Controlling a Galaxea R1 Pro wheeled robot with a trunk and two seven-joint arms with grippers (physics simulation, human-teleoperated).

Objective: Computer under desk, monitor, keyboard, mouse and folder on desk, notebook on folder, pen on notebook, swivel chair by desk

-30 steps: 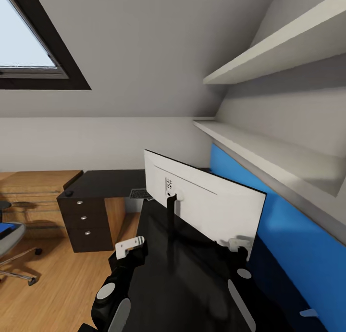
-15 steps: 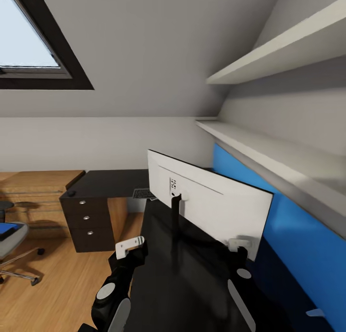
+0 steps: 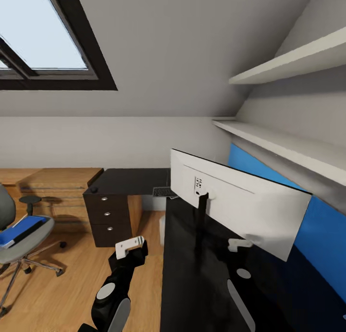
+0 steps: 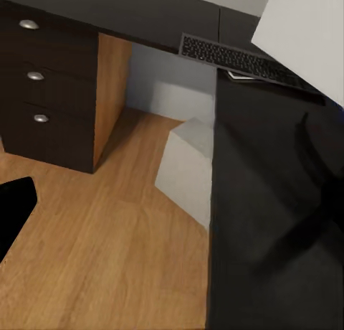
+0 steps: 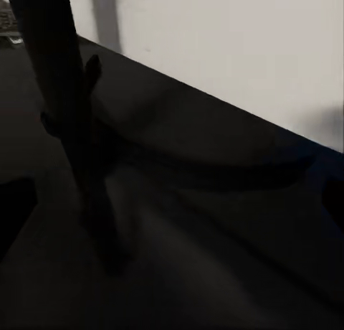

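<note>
Whole head view swung to the left compared with the earlier pictures: a turn of the camera, not of the furniture. Brings the swivel chair (image 3: 17, 236) well into the picture at the left, with the blue folder (image 3: 23, 227) lying flat on its seat. Means, by judgement, a turn away from the screen work and toward fetching the folder, which is not yet on the worktop (image 3: 192, 284).

Monitor (image 3: 240, 212) standing on the worktop on its thin black stand (image 3: 202, 221), upright. Pale back turned to the robot, black front facing the blue wall panel (image 3: 317, 236). Long axis level, running obliquely from the worktop's corner toward the robot's right. Keyboard (image 3: 163, 192) just beyond the monitor's far end, on the worktop, long axis along the far leg of the L. Seen from the left wrist as a dark strip (image 4: 244, 61) at the worktop's edge. Light grey computer (image 4: 188, 168) on the floor beneath that edge. Folder's long axis slanting across the seat, well apart from the worktop.

Left hand (image 3: 129, 245) over the floor just beside the worktop's edge, right hand (image 3: 239, 244) above the worktop near the monitor's lower rim. Cannot tell for either how wide the fingers stand; nothing seen held.
</note>
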